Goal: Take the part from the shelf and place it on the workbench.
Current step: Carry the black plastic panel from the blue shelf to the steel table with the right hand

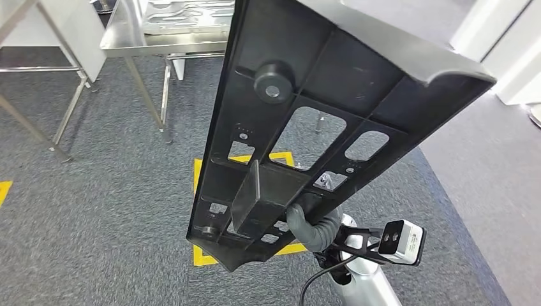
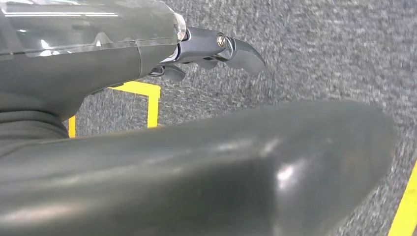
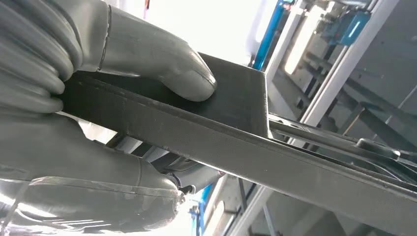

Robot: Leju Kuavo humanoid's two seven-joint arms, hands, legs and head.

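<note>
The part [image 1: 332, 83] looked stiff and fairly bulky, a long moulded panel that would likely swing and lever against a one-sided hold, so a firm grasp on a rib or the raised block near its lower end seemed the soundest place to take it. It was black plastic, ribbed on the side facing the head camera, with several cut-out windows, a round boss near the top and a curled lip along the far edge. It was held up in the air, tilted, above the grey carpet [image 1: 96, 210] and its yellow floor marking [image 1: 201, 258], well apart from the steel bench [image 1: 124, 32] beyond. The right robot hand [image 1: 312, 226] gripped it at the lower end, thumb [image 3: 162, 64] pressed on one face. The left robot hand [image 2: 216, 51] held nothing, its fingers apart above the carpet.
</note>
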